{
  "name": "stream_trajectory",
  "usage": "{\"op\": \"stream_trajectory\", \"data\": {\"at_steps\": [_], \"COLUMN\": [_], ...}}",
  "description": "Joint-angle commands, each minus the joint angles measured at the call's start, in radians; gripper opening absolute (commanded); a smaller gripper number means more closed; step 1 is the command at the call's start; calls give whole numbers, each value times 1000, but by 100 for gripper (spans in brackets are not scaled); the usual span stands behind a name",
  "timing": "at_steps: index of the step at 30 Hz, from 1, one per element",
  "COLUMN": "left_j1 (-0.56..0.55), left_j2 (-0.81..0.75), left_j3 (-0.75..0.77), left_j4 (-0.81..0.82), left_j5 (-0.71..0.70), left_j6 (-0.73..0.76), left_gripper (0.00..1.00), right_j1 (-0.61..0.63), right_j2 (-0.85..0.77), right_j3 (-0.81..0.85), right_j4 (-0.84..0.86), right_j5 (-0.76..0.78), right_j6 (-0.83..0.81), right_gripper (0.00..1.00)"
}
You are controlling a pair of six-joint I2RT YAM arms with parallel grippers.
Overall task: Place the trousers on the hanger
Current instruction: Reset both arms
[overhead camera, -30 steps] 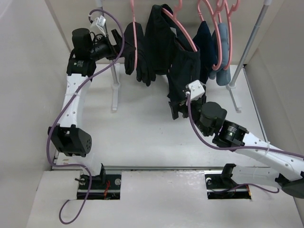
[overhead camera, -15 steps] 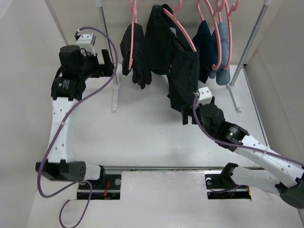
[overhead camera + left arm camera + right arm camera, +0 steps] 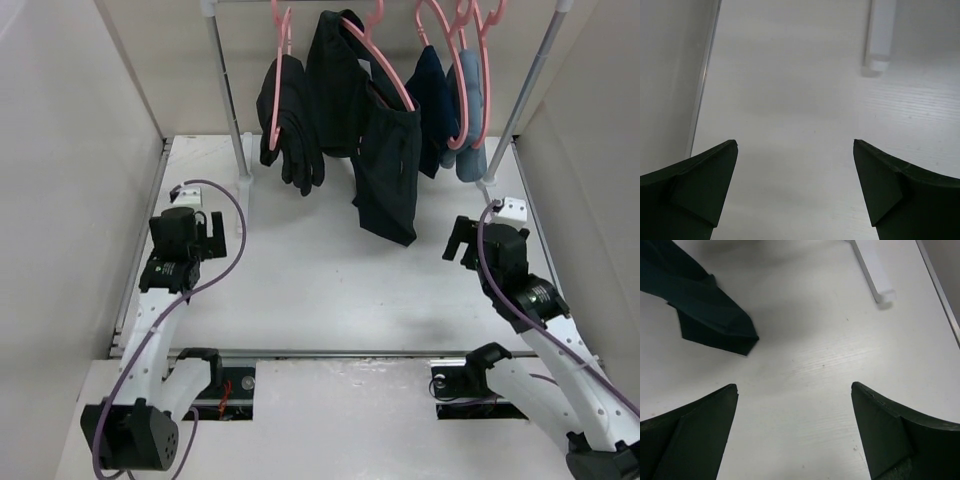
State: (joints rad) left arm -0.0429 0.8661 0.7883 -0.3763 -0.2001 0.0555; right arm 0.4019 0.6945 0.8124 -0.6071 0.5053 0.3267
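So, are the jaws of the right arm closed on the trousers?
No, the right gripper has its jaws wide open with nothing between them, and the trousers hang apart at the upper left.

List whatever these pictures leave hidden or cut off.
- Top external: the hook of the hanger is cut off by the top edge.
- Top external: how the trousers sit on it is hidden by their own folds.
- Right wrist: only the trousers' hem shows; the frame edge cuts the rest.

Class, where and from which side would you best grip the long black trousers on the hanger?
Probably pinch the trousers at their dangling lower end, from the near side with the right gripper: it hangs exposed, while the top is bunched over the hanger.
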Motion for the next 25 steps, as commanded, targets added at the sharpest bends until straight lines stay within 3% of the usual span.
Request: {"op": "stream_trajectory", "data": {"at_steps": [1,4,25], "left_j1": [24,35,44], "left_j2": [7,7,28], "left_j3": [-28,-72,-63], "left_j4": [172,246,234], "left_j5": [-70,-91,-119], "left_j6": [-43,-57,-75], "left_gripper": [100,100,100], "right_j1": [-25,-25,-25], "right_j2": [-21,-53,-78], "right_j3": [-41,-68,-53], "right_j4": [-31,0,-2], "right_j5": [-11,-34,94], "right_j6": [25,34,146], "right_gripper": [100,100,100]}}
